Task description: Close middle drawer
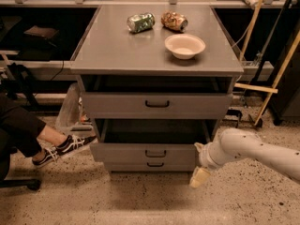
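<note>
**Middle drawer a short way out, gripper at its right end**

Here we are at the grey cabinet [154, 55]; the middle drawer [126, 152] sits low in the stack, its front panel with the small dark loop handle standing a little forward of the cabinet, a dark strip of its inside showing above the panel's top edge; directly beneath it is the bottom drawer [131, 166], only a narrow band of its front on show; above, the top drawer [117, 105] has a dark gap over it too.

In from the right comes the pale arm [262, 151], reaching low across the speckled floor [140, 200]; the gripper [200, 165] is just beside the right end of the middle drawer's front, a cream tip angling down towards the floor; whether it touches the panel I cannot tell, and whether it is wide or narrow I cannot tell either.

Up on the cabinet top: a green can [140, 22] lying on its side, a crumpled brown can [174, 20] next to it, a pale bowl [184, 46] nearer the front right; over on the left, a seated person's leg and black sneaker [65, 146] stretch towards the cabinet.
</note>
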Action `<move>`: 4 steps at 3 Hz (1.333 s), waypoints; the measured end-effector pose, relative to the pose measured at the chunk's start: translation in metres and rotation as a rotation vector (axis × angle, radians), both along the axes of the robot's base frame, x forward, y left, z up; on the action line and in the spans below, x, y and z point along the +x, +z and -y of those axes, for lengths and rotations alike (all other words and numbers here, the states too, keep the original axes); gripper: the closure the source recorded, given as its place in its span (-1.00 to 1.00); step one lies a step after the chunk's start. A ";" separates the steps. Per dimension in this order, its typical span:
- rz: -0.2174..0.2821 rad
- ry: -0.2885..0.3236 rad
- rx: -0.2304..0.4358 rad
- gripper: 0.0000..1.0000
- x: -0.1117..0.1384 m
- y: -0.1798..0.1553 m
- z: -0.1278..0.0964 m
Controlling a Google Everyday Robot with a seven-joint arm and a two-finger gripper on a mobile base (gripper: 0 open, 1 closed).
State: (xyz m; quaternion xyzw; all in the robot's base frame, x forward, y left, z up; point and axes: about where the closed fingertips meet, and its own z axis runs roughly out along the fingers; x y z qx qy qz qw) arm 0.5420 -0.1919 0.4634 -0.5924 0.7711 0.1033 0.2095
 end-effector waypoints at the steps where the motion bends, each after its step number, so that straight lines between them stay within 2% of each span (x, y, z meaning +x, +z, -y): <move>1: 0.009 -0.004 0.001 -1.00 0.005 0.003 0.001; 2: -0.021 -0.005 -0.002 -1.00 -0.003 -0.008 0.000; 3: -0.115 0.001 0.007 -1.00 -0.003 -0.051 0.001; 4: -0.210 0.007 0.014 -1.00 0.017 -0.101 0.001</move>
